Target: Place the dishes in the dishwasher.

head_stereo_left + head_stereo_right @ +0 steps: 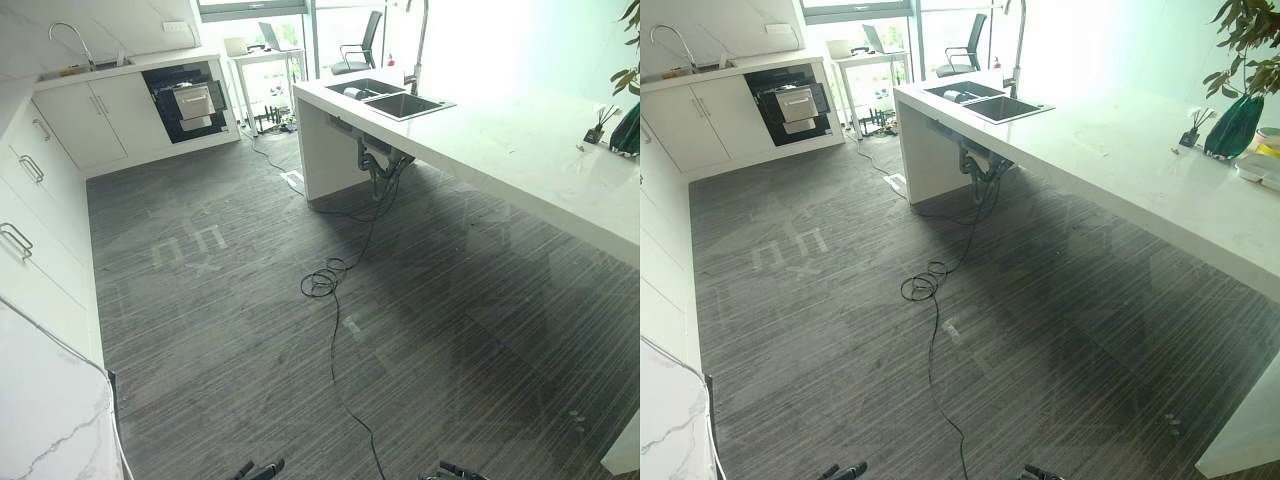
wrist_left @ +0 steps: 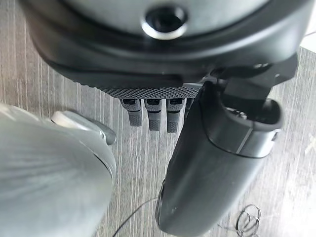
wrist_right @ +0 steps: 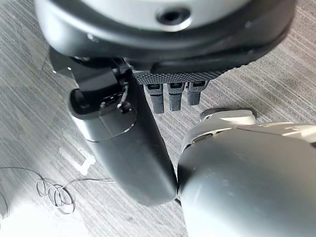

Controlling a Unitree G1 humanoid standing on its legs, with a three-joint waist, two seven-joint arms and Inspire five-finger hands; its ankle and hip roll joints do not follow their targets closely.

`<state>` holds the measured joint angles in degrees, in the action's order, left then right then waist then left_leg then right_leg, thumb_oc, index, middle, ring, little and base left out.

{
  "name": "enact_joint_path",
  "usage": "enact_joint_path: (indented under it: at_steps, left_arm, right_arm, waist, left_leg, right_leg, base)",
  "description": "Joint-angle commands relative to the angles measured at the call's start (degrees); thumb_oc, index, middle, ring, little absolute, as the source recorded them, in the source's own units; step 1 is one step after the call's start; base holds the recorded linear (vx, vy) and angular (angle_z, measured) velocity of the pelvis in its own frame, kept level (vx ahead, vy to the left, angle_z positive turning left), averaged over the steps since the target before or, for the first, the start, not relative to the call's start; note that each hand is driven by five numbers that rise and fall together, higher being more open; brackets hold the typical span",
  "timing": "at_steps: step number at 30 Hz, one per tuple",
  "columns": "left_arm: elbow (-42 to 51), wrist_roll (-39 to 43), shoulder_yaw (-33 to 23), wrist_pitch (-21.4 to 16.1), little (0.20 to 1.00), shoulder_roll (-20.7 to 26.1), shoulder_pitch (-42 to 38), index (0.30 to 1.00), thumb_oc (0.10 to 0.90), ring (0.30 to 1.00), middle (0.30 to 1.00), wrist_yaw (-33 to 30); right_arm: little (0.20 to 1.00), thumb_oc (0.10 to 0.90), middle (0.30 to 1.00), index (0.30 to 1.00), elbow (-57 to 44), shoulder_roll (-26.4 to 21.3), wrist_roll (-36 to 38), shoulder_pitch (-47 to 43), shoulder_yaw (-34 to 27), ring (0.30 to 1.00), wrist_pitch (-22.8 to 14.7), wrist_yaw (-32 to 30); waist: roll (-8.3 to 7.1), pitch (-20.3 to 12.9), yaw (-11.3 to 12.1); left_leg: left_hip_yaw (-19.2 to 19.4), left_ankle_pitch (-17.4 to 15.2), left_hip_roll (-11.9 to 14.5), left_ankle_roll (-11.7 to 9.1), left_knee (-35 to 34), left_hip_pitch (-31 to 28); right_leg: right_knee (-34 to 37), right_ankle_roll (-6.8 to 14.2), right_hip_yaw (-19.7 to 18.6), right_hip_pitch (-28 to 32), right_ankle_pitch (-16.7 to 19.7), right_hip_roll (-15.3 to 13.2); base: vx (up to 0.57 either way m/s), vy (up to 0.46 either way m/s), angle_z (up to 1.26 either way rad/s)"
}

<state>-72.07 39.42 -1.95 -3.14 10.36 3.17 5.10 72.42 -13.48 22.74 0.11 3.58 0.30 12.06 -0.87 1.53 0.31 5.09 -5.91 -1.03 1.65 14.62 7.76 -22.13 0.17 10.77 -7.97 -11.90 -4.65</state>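
Robot far from dishwasher and dishes, both hands empty.
L eye: dishwasher open, far ahead-left across floor; dishes in sink on table, ahead-right, so right arm nearer the dishes. R eye: same layout, plant vase on the table. L wrist: left hand over floor, fingers relaxed, holding nothing. R wrist: right hand same, slack, empty. No legible writing.

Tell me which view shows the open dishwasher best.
Either eye view: the black built-in dishwasher, its steel drawer pulled out, sits there among the white cabinets. The right eye view shows it as large and as near as the left. The wrist views look down at the striped grey floor.
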Motion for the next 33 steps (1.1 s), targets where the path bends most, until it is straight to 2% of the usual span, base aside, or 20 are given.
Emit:
enact_joint_path:
  at_steps: [1,10,14,24,33]
  left_arm:
    - [-0.62,-1.92,-0.82,-3.58,0.9,1.61,-2.52,0.9,0.8,0.9,0.9,-0.55]
    - [-0.71,-1.02,-1.22,-3.06,0.9,1.43,-2.71,0.9,0.8,0.9,0.9,-1.11]
    - [-0.84,-0.12,-1.38,-3.47,0.9,1.37,-2.59,0.9,0.8,0.9,0.9,-1.34]
    - [-0.38,1.02,-1.76,-4.83,0.9,1.45,-2.71,0.9,0.8,0.9,0.9,-1.28]
    - [2.77,5.37,-3.56,-6.11,0.9,1.67,-2.07,0.9,0.8,0.9,0.9,-0.88]
  right_arm:
    - [0.9,0.8,0.9,0.9,-0.69,-0.15,1.24,-0.86,-0.39,0.9,-1.21,1.81]
    - [0.9,0.8,0.9,0.9,-0.85,-0.3,1.7,-0.99,-0.55,0.9,-1.64,2.2]
    - [0.9,0.8,0.9,0.9,-1.33,-0.36,-1.13,-1.24,0.11,0.9,-3.9,-0.16]
    - [0.9,0.8,0.9,0.9,-3.04,-0.3,0.74,-1.83,1.03,0.9,-6.12,0.89]
    - [0.9,0.8,0.9,0.9,-10.19,-0.62,4.01,-1.83,1.4,0.9,-8.87,1.62]
  waist:
    - [0.34,-0.76,0.48]
    - [0.23,-0.78,0.58]
    - [0.21,-0.81,0.64]
    - [-0.03,-0.82,1.04]
    - [-0.22,-0.47,1.17]
  left_leg:
    - [3.77,-7.9,1.03,-3.09,2.57,-2.18]
    - [3.84,-7.95,1.03,-3.18,2.57,-2.19]
    - [3.92,-7.99,1.03,-3.15,2.57,-2.21]
    - [3.97,-8.02,0.85,-3.11,2.57,-2.33]
    - [3.23,-7.66,0.54,-3.24,2.57,-2.09]
  right_leg:
    - [4.94,5.45,2.38,3.22,0.65,0.74]
    - [4.94,5.51,2.7,3.25,0.59,0.6]
    - [4.94,5.5,2.87,3.27,0.62,0.48]
    - [4.94,5.51,3.41,3.52,0.64,0.28]
    - [4.94,5.14,3.47,3.74,0.56,0.67]
  base:
    - [0.0,0.0,0.0]
    - [0.0,0.0,0.0]
    - [0.0,-0.001,0.05]
    - [-0.01,0.001,0.01]
    - [0.01,-0.045,0.04]
